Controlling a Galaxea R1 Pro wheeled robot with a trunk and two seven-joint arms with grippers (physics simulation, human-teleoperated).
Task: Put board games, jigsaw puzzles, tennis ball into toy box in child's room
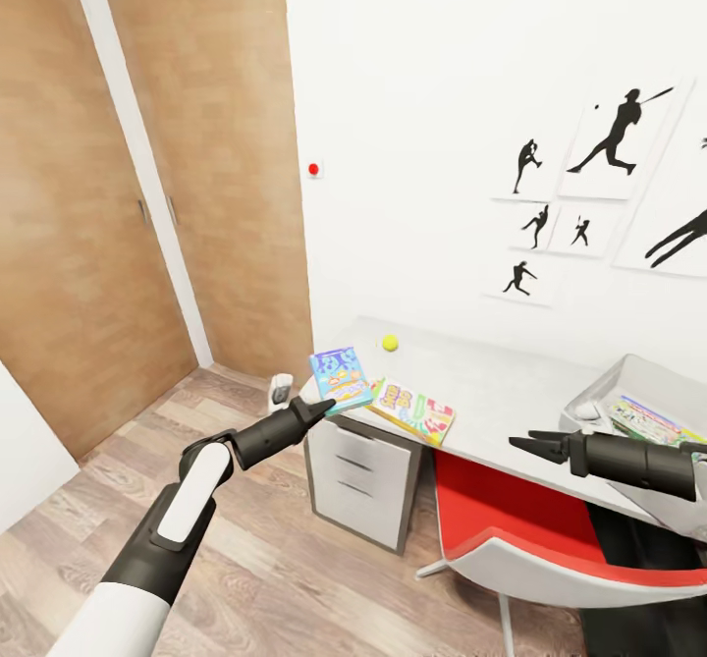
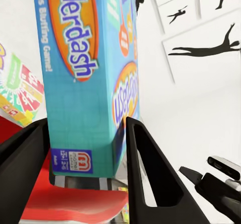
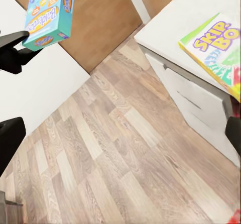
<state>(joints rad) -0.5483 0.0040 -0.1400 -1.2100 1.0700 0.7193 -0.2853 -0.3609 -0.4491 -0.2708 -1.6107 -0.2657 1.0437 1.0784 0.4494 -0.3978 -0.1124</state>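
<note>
1. Left tool (image 1: 319, 404) clamps the blue board game (image 1: 340, 378), lifted off the counter (image 1: 511, 387)
2. Right tool (image 1: 520, 444), fingers parted, empty; toy box (image 1: 628, 377) beside it holds one game
3. Ahead: yellow-green board game (image 1: 412, 410), tennis ball (image 1: 390, 343) remain

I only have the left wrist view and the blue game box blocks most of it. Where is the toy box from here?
Observer: In the head view the toy box sits at the right end of the table, well away from the left claw.
Operator: Anything in it?
Observer: One printed game lies inside it.
Operator: Is the right claw free?
Observer: Yes. The right claw is open and empty, in front of the table near the toy box.
Operator: Where's the ball?
Observer: The tennis ball lies on the table near the wall, just beyond the blue game box you hold.
</note>
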